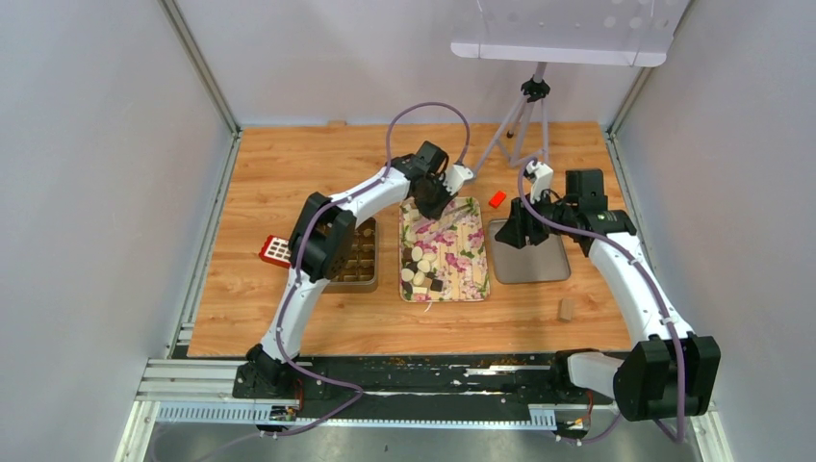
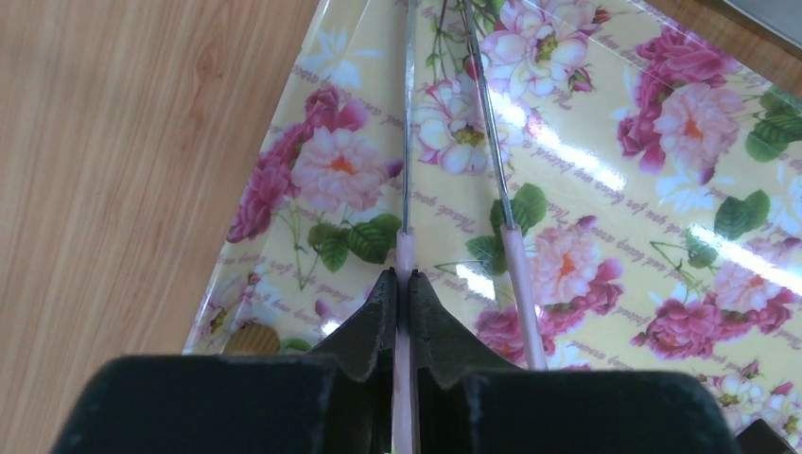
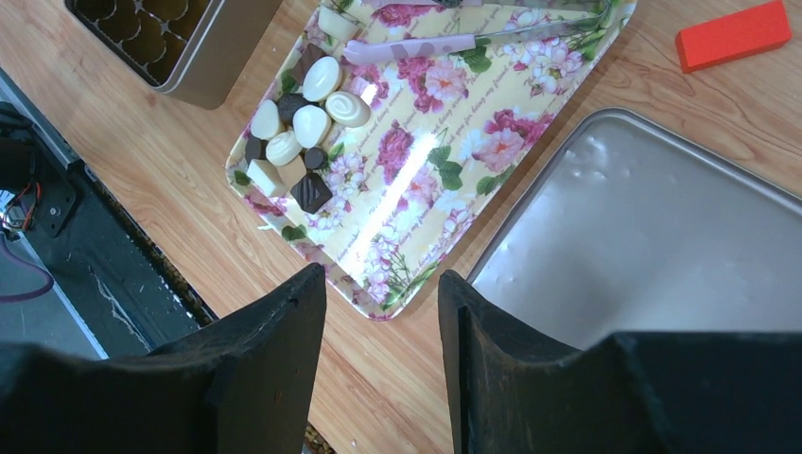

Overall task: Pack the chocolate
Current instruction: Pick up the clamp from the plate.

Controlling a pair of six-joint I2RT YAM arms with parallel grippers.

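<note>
Bearing everything else: a light brown wood-grain worktop [image 1: 289, 173], with two arms bolted at its near edge.

1. Left arm [image 1: 318, 241], black and white, reaching over the far end of item 3. The left jaws are pressed together on one pink-sleeved leg of item 6 (its second leg runs free, just to the side).
2. Right arm [image 1: 635, 279], same make. The right jaws are spread with nothing between them, hanging above the spot where items 3 and 4 lie side by side.
3. Rectangular glossy tray, yellow with pink roses [image 1: 467, 231], at mid-worktop.
4. Plain grey metal tray [image 1: 539, 265], just right of item 3.
5. Metal tin with moulded brown compartments [image 3: 180, 47], left of item 3 and partly under the left arm.
6. Slim metal tongs with pink grips [image 3: 426, 45], tips pointing over the far end of item 3.
7. Small red-and-white box [image 1: 274, 251], left of item 5.
8. The chocolate [image 3: 298, 132], dark, cream-white and tan pieces, clustered in the near-left part of item 3.
9. Bright red block [image 1: 497, 199], on bare wood beyond item 4.
10. Tan block [image 1: 566, 309], alone on the worktop, nearer than item 4.
</note>
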